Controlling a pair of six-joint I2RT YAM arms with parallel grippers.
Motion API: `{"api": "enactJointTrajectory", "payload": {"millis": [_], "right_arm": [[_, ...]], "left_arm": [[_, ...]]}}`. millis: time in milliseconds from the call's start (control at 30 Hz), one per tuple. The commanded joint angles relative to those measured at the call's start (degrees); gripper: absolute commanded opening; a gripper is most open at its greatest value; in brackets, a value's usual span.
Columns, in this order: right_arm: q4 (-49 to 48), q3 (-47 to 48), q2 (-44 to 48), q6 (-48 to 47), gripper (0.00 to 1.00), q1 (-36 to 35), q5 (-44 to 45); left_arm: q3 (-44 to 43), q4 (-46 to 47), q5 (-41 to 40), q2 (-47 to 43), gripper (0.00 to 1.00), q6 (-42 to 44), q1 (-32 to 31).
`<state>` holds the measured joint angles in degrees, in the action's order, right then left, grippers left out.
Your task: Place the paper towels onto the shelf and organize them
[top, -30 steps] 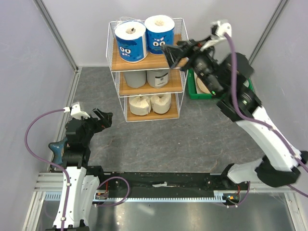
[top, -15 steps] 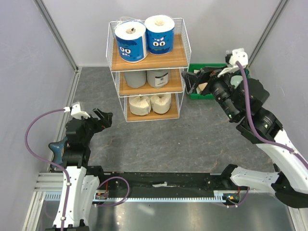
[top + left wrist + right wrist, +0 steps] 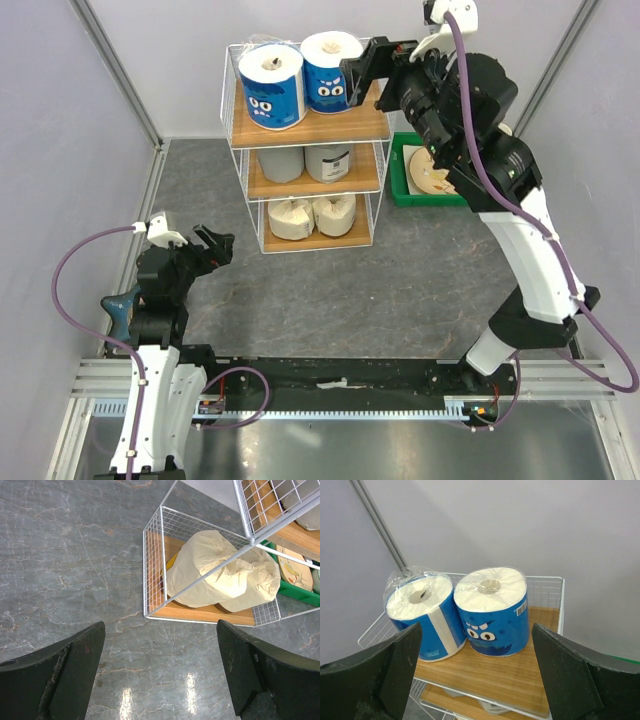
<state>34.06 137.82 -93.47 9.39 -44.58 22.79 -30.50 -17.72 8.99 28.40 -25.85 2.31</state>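
Shelf (image 3: 352, 128): white wire rack with 3 wooden tiers, upright at the far middle of the table (image 3: 300, 300); all 6 rolls aboard.
Blue rolls (image 3: 490, 611): 2 on the top tier, stood on end, side by side and touching or nearly so; stable on their flat ends.
Grey rolls (image 3: 283, 163): 2 on the middle tier, paired by colour.
Cream rolls (image 3: 220, 575): 2 on the bottom tier, pressed against each other inside the wire walls.
Sorting: 1 kind per tier, likely what "organize" asks for.
Right gripper (image 3: 475, 625): jaws wide apart with nothing between them; raised level with the top tier, near its right side, facing the blue pair without touching.
Left gripper (image 3: 161, 624): jaws apart and empty; low over the table, well apart from the rack, seemingly parked out of the way.
Green tray (image 3: 400, 192): just right of the rack, holding a plate (image 3: 430, 170); no roll visible in it.
Progress: judged done or nearly so; at most a nudge to square the top pair.
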Motion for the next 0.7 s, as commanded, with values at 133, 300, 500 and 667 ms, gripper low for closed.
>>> {"api": "enactJointTrajectory", "payload": {"millis": [133, 300, 500, 667], "right_arm": [[-6.8, 1.0, -4.4, 5.2, 0.98, 6.7, -7.6], [-10.5, 4.6, -8.9, 7.7, 0.92, 9.1, -11.9], [-12.9, 5.8, -11.1, 10.6, 0.76, 10.8, -17.7], [-13.1, 4.8, -11.5, 12.1, 0.68, 11.8, -20.4]], "left_arm": [[0.1, 0.0, -0.8, -0.4, 1.00, 1.7, -0.5], [0.1, 0.0, -0.8, -0.6, 1.00, 1.6, -0.5], [0.1, 0.0, -1.0, -0.7, 1.00, 1.6, -0.5], [0.2, 0.1, -0.9, -0.8, 1.00, 1.6, -0.5]]}}
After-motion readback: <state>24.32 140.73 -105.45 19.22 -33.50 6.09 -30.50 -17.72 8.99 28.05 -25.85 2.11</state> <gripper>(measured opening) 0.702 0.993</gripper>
